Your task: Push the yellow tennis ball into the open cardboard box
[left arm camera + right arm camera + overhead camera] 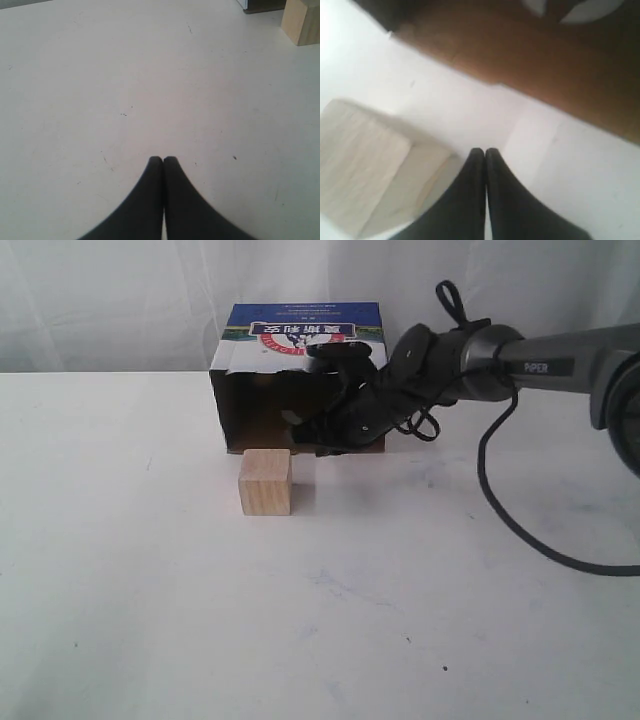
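The open cardboard box [250, 405] lies on its side at the back of the white table, its blue logo panel facing up and its dark mouth facing me. No yellow tennis ball shows in any view. My right gripper [305, 440] is shut and empty, low at the box's mouth, just right of the wooden cube. The right wrist view has its closed tips [484, 150] over white table, short of the brown box floor [530, 55]. My left gripper [163, 159] is shut and empty above bare table, far from the box, and is out of the exterior view.
A pale wooden cube [266, 482] stands directly in front of the box's left half; it also shows as the cube [301, 20] and the cube [360, 160]. The right arm's black cable [500, 500] trails over the table at right. A white curtain hangs behind.
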Controlling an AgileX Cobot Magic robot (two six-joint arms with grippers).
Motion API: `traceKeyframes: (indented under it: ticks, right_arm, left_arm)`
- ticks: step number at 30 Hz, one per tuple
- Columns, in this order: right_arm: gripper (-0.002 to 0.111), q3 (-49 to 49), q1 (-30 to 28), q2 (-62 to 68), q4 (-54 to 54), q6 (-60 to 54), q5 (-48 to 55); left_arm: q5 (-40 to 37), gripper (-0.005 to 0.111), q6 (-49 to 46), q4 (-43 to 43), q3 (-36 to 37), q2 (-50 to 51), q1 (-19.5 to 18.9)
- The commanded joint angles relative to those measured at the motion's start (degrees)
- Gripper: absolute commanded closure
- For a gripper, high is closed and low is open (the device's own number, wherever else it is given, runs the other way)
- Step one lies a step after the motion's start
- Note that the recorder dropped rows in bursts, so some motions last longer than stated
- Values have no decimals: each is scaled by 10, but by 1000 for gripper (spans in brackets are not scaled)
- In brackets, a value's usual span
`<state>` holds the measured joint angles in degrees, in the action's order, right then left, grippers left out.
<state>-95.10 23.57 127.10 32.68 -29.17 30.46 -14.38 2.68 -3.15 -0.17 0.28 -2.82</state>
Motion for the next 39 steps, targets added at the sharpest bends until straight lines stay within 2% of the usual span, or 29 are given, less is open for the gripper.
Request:
traceKeyframes:
  ticks: [1,5,7,10,13,15,19,24,31,35,39]
  right_arm:
    - [108,7,-2,-54,-38,21,128]
    - [108,37,-2,-110,-216,171,194]
    - [108,57,-2,-134,-333,261,243]
    - [108,94,-5,-164,-561,395,318]
    - [108,137,-28,-186,-759,534,330]
    - [108,152,-56,-204,-812,594,330]
    - [108,173,-117,-288,-729,608,291]
    - [108,247,-161,-477,-674,610,80]
    - [108,405,-161,-744,-687,595,-183]
    - [108,475,-161,-870,-683,595,-217]
    - [108,520,-161,-979,-650,610,-140]
  left_arm:
    - [1,107,0,2,2,-3,2]
    - [1,107,0,2,2,-3,2]
    - [1,107,0,2,2,-3,2]
    - [1,107,0,2,2,-3,2]
    - [1,107,0,2,2,-3,2]
    - [1,107,0,2,2,-3,2]
    - [1,107,0,2,2,-3,2]
    - [1,107,0,2,2,-3,2]
    - [1,107,0,2,2,-3,2]
    - [1,107,0,2,2,-3,2]
    - [1,107,0,2,2,-3,2]
